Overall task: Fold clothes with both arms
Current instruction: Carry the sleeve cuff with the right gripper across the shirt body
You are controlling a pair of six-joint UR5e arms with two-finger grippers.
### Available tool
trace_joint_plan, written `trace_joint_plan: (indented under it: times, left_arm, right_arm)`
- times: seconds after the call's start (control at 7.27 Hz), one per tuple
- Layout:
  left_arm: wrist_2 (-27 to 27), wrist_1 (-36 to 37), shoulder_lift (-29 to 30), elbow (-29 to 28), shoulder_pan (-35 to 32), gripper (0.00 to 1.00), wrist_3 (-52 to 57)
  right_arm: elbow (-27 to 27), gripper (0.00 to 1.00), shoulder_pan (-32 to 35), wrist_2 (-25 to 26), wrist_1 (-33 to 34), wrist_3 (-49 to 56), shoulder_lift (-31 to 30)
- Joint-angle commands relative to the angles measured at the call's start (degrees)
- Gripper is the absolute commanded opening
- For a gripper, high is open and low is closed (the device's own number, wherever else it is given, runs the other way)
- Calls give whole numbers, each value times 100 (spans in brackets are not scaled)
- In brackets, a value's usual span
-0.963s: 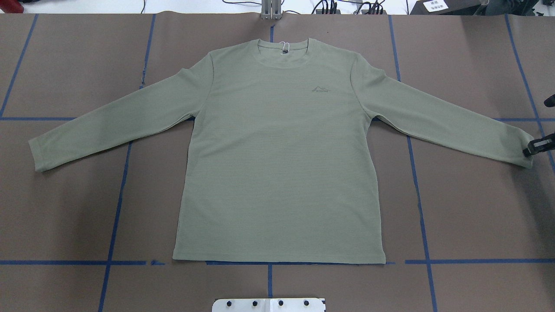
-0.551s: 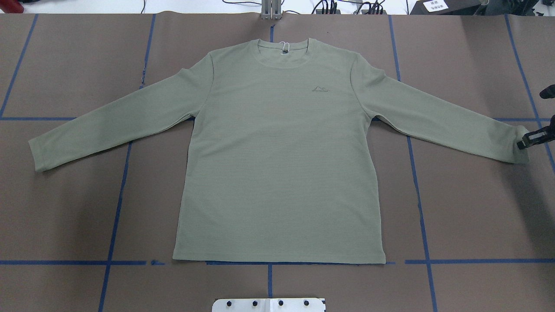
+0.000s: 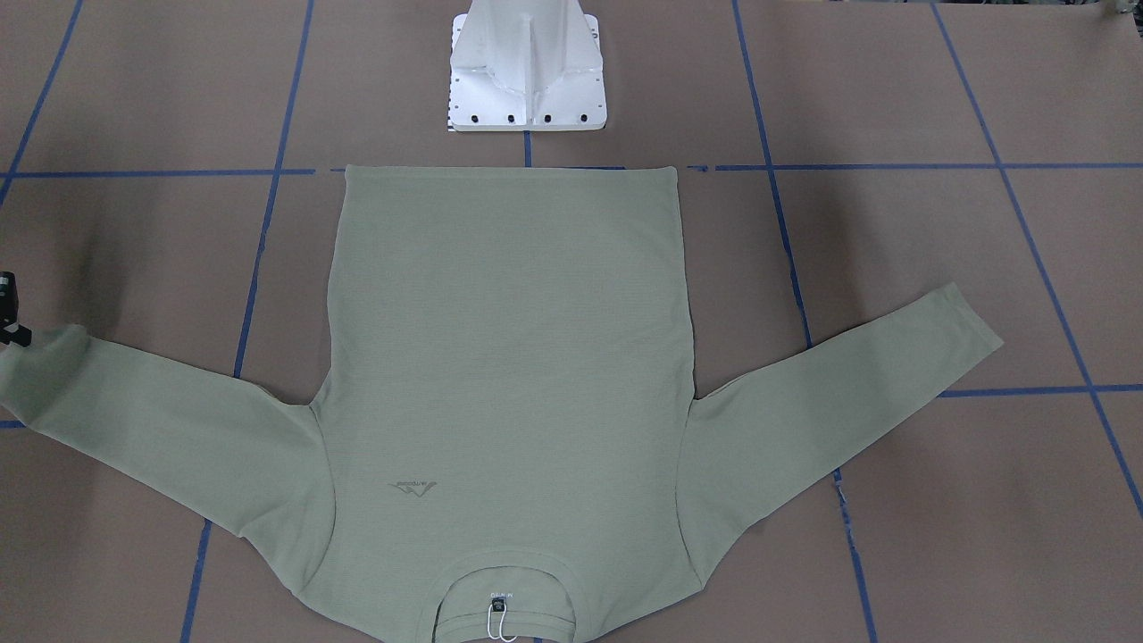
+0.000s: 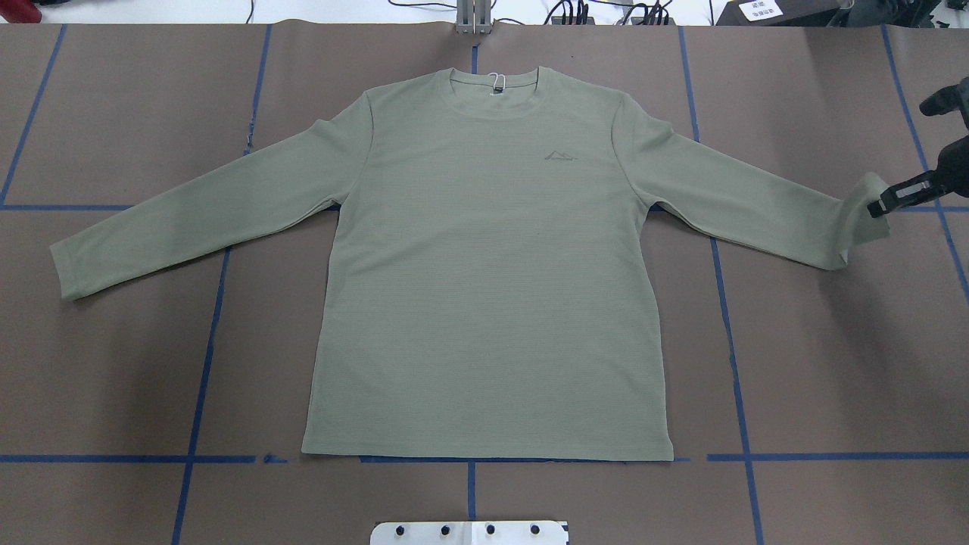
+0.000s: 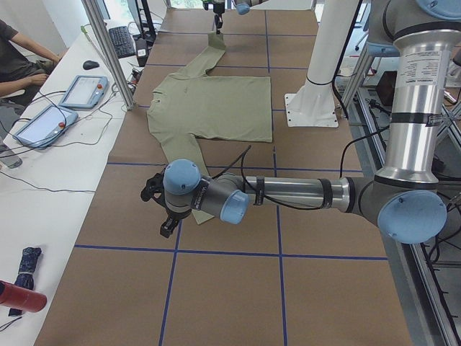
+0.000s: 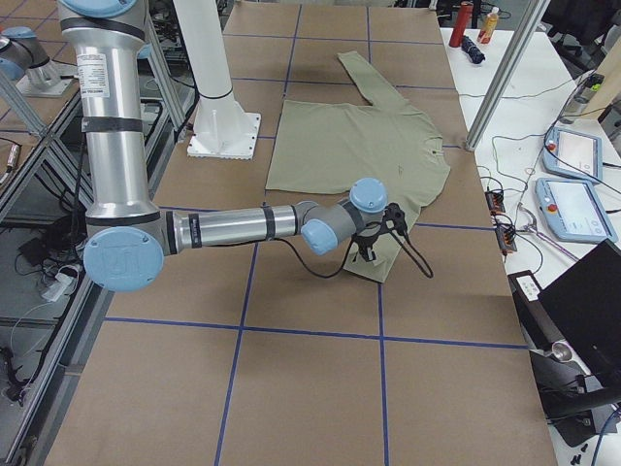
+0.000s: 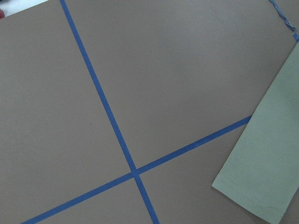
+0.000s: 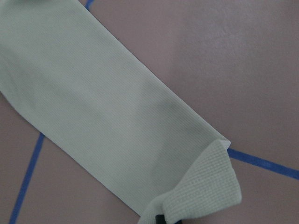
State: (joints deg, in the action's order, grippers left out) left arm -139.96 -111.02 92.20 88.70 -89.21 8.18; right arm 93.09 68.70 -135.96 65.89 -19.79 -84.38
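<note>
The sage-green long-sleeved shirt (image 4: 484, 265) lies flat and face up on the brown table, collar at the far side. My right gripper (image 4: 878, 208) is shut on the right sleeve's cuff (image 4: 859, 219). It holds the cuff lifted and curled back over the sleeve. The right wrist view shows the raised cuff (image 8: 205, 186). The left sleeve's cuff (image 4: 64, 269) lies flat; it also shows in the left wrist view (image 7: 261, 177). My left gripper (image 5: 164, 216) hovers near that cuff, seen only from the side. I cannot tell whether it is open or shut.
The white pedestal (image 3: 527, 71) stands at the near edge, just behind the shirt's hem. Blue tape lines (image 4: 204, 341) cross the table. Beyond the far edge are an aluminium post (image 5: 108, 50), tablets (image 5: 83, 90) and a seated person (image 5: 18, 58).
My right gripper has moved inward and toward the far side with the right cuff. The cuff has risen off the table and folded back over the sleeve.
</note>
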Motion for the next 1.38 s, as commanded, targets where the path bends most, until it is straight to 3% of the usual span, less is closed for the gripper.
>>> trace_joint_plan:
  times: [0.0,0.14,0.55,0.83,0.96,1.24]
  left_arm:
    - [-14,1,0,7,0,100,0]
    - [-14,10,0,16,0,100,0]
    - [-14,10,18,-2,0,100,-9]
    - [-14,10,9,-10,0,100,0]
    - [-14,10,9,-10,0,100,0]
    - [-14,10,26,-10,0,100,-44]
  right_arm:
    - [95,0,-302,-10,1566,-8,1408]
    - [34,0,-556,25,2089,-156,1990]
    - [-622,0,-1269,498,2147,-1816,3791]
    - [-1648,0,-1795,710,2147,-1897,5336]
    - [-2167,0,-2312,1416,2025,-2385,5997]
    - [-2418,0,-3070,2106,1875,-2758,6206]
